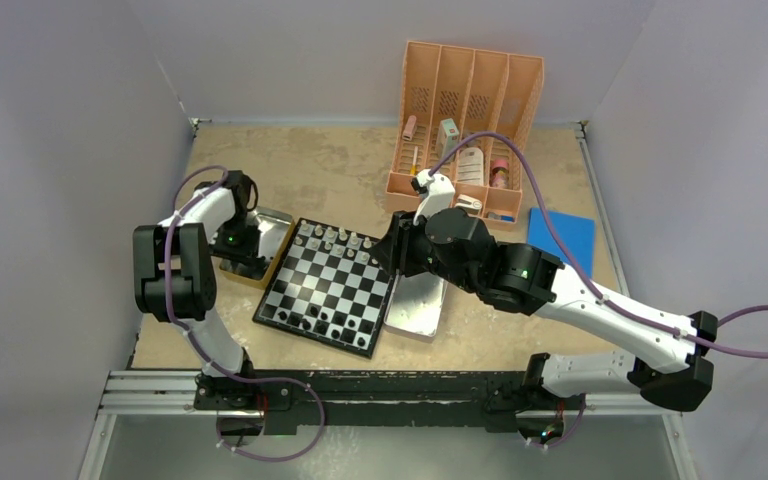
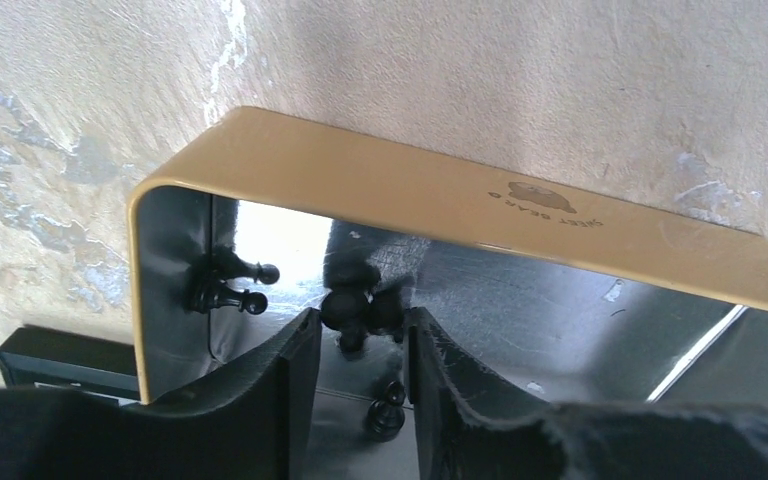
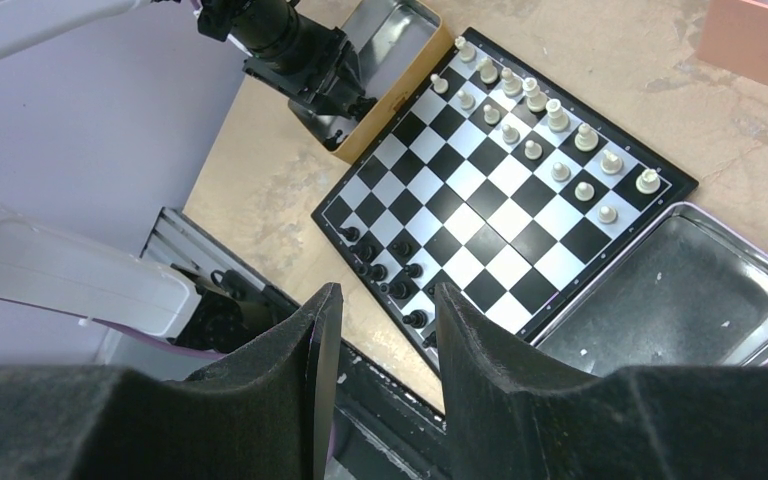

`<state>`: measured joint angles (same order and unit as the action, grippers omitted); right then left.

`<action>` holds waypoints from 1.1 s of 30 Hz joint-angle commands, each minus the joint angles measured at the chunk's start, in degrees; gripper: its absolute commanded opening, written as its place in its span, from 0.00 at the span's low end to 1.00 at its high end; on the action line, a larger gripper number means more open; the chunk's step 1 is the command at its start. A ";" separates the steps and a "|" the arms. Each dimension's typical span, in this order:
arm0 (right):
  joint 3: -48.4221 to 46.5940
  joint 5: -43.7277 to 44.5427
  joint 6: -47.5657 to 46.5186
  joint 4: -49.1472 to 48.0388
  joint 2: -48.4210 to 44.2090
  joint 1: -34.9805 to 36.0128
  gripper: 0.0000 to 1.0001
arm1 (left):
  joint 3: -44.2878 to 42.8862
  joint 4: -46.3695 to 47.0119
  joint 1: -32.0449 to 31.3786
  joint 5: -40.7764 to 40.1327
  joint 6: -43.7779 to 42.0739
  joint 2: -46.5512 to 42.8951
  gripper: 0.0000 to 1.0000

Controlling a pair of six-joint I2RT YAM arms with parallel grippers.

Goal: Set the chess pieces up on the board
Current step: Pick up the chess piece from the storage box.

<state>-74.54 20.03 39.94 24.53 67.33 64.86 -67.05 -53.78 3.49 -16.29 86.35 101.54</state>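
The board [image 1: 330,285] [image 3: 490,190] lies mid-table. White chess pieces [image 1: 335,238] [image 3: 535,120] stand along its far rows, and several black ones [image 1: 330,325] [image 3: 390,270] stand on its near rows. My left gripper [image 1: 235,240] [image 2: 358,318] reaches down into a yellow-rimmed tin tray [image 1: 270,232] [image 2: 410,190]. It is open, with a blurred black piece [image 2: 348,310] at its fingertips. Two black pawns [image 2: 235,290] lie by the tray wall, and another piece [image 2: 385,408] lies on the floor between the fingers. My right gripper [image 1: 392,255] [image 3: 385,290] hovers open and empty above the board's right edge.
A plain silver tray [image 1: 418,305] [image 3: 680,290] lies against the board's right side. A peach desk organizer [image 1: 470,100] stands at the back right, with a blue pad [image 1: 562,235] to the right of it. A black rail [image 1: 360,385] runs along the near table edge.
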 commanded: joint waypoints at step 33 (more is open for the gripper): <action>0.01 0.88 0.92 -1.21 -2.04 0.15 0.42 | 1.44 -1.99 0.51 0.79 3.70 -0.71 0.16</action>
<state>-74.50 19.97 40.12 24.53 67.33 64.86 -65.71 -55.05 3.53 -15.18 88.84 101.54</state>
